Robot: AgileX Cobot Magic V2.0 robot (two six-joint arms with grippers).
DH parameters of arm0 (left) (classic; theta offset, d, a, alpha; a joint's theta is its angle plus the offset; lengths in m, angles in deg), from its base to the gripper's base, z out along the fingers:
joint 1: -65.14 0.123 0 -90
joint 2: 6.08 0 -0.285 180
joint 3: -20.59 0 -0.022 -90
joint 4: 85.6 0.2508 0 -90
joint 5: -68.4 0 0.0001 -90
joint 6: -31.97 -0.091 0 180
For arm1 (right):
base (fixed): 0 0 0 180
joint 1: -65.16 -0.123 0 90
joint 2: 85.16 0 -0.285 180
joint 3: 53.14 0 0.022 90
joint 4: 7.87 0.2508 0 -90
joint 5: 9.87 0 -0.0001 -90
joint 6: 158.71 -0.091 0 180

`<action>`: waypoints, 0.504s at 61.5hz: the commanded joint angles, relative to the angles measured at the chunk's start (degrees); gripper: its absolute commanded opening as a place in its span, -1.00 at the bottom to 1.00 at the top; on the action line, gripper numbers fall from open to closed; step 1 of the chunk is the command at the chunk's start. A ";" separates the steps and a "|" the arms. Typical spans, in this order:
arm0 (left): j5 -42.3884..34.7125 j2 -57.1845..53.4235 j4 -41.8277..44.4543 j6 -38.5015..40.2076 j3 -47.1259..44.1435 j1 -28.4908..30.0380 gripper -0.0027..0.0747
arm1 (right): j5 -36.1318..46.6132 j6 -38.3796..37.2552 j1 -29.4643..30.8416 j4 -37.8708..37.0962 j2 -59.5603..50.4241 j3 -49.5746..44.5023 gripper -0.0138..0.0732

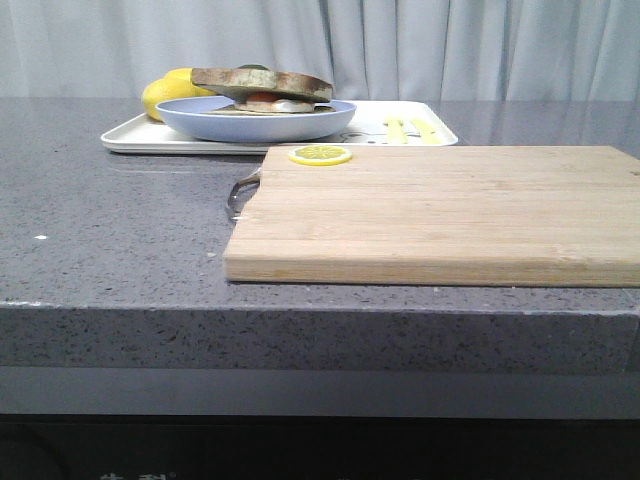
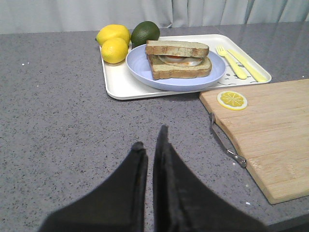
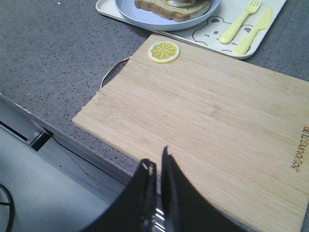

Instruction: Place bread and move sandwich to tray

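Observation:
The sandwich sits on a pale blue plate, and the plate rests on the white tray at the back left of the counter. The bread lies as its top slice, over a fried egg and a thick lower slice. In the front view the sandwich, plate and tray show low and far, with neither gripper in sight. My left gripper is shut and empty over bare counter, short of the tray. My right gripper is shut and empty above the board's near edge.
A wooden cutting board with a metal handle fills the right of the counter, a lemon slice on its far left corner. Two lemons and an avocado crowd the tray's far corner. Yellow cutlery lies on the tray's right.

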 commanded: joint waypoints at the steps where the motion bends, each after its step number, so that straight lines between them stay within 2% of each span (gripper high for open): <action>1: -4.63 0.27 0.78 -0.04 1.51 -0.44 -0.98 | 4.03 0.00 0.23 0.63 -0.02 1.19 -0.85; 31: -4.62 0.27 1.40 -0.04 1.51 -0.44 -0.98 | 4.45 0.00 0.23 0.68 -0.02 1.19 -0.84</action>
